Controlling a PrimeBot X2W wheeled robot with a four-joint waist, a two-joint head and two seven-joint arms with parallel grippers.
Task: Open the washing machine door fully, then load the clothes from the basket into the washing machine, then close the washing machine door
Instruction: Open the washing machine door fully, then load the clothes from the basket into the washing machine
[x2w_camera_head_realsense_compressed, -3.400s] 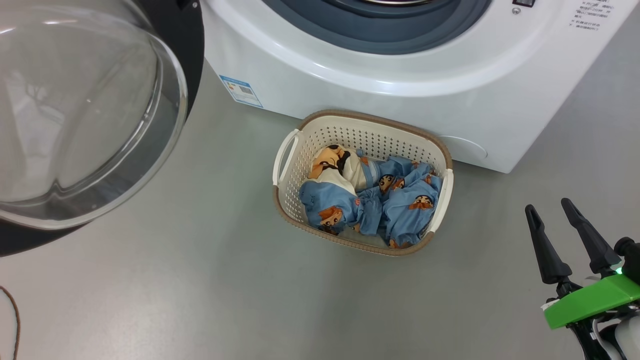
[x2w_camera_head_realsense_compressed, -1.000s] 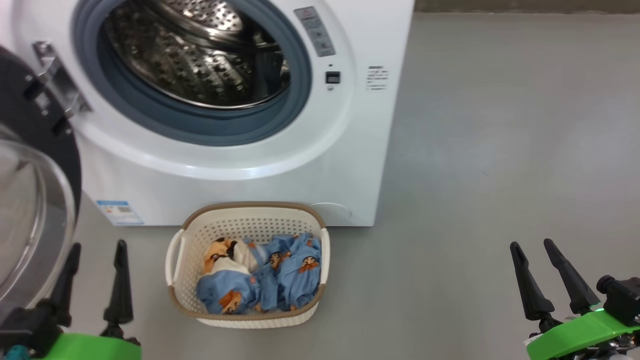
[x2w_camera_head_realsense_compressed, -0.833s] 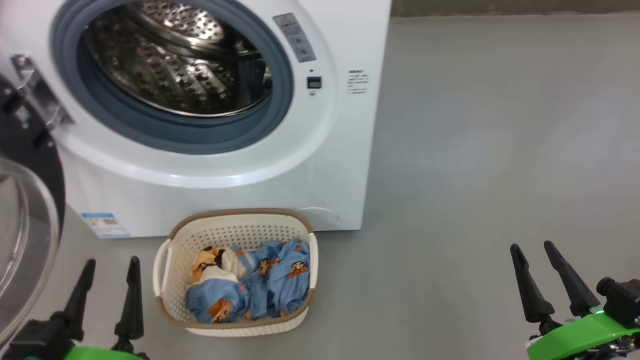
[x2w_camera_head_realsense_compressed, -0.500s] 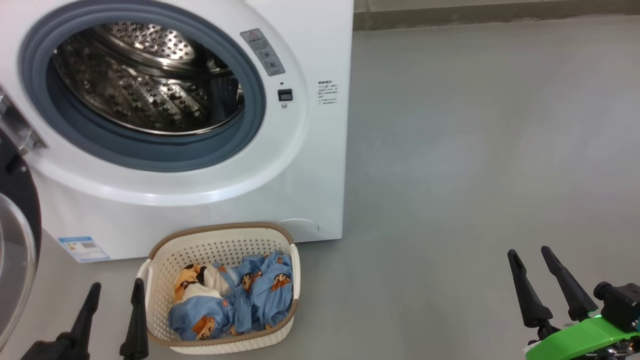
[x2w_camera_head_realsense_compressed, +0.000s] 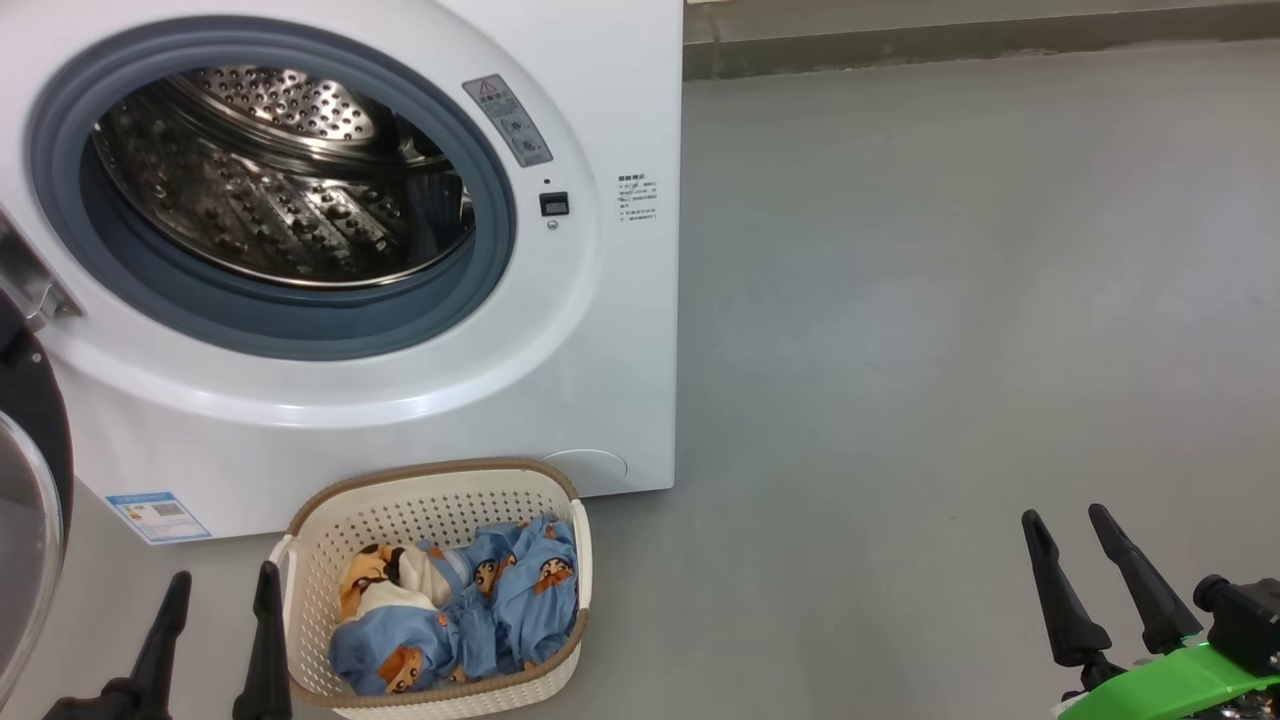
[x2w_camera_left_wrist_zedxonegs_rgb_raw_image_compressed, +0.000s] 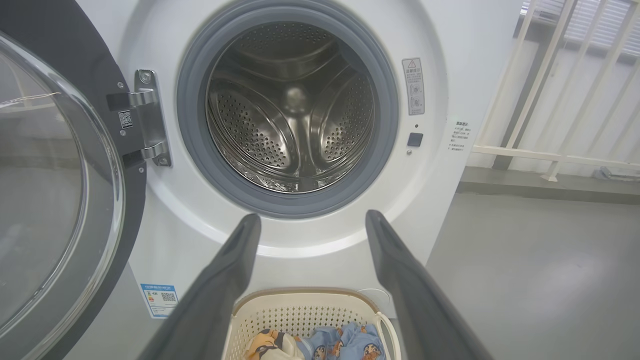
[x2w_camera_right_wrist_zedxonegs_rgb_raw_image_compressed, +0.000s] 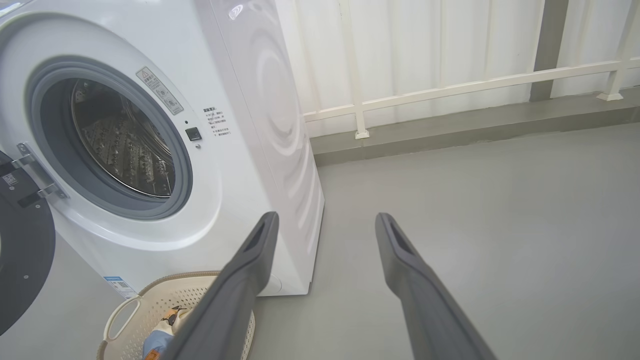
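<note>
The small cream perforated plastic basket (x2w_camera_head_realsense_compressed: 430, 482) with its brown woven-look rim sits on the floor, its far rim close against the foot of the big white front-loading washing machine (x2w_camera_head_realsense_compressed: 620, 400). In the basket lie the clothes (x2w_camera_head_realsense_compressed: 520, 600), crumpled light blue fabric printed with orange-and-tan cartoon figures, one with a cream patch.

The left gripper (x2w_camera_head_realsense_compressed: 224, 575) hangs with its two long dark fingers spread and holding nothing; in the head view its inner finger stands just beside the basket's left handle. In the left wrist view the basket lies low between the fingers, with the drum mouth above their tips. The right gripper (x2w_camera_head_realsense_compressed: 1064, 515) is also spread wide and holds nothing, well apart from the basket, off to the right.

There is one basket, one machine and one large round black-rimmed glass door (x2w_camera_left_wrist_zedxonegs_rgb_raw_image_compressed: 60, 200). How many garments make up the heap cannot be told.

The door stands swung out on its metal hinge (x2w_camera_left_wrist_zedxonegs_rgb_raw_image_compressed: 147, 120) at the left, leaving the perforated steel drum (x2w_camera_head_realsense_compressed: 270, 190) open. Grey floor (x2w_camera_head_realsense_compressed: 900, 300) stretches wide to the right of the machine, up to a low kerb and a white railing (x2w_camera_right_wrist_zedxonegs_rgb_raw_image_compressed: 450, 85).
</note>
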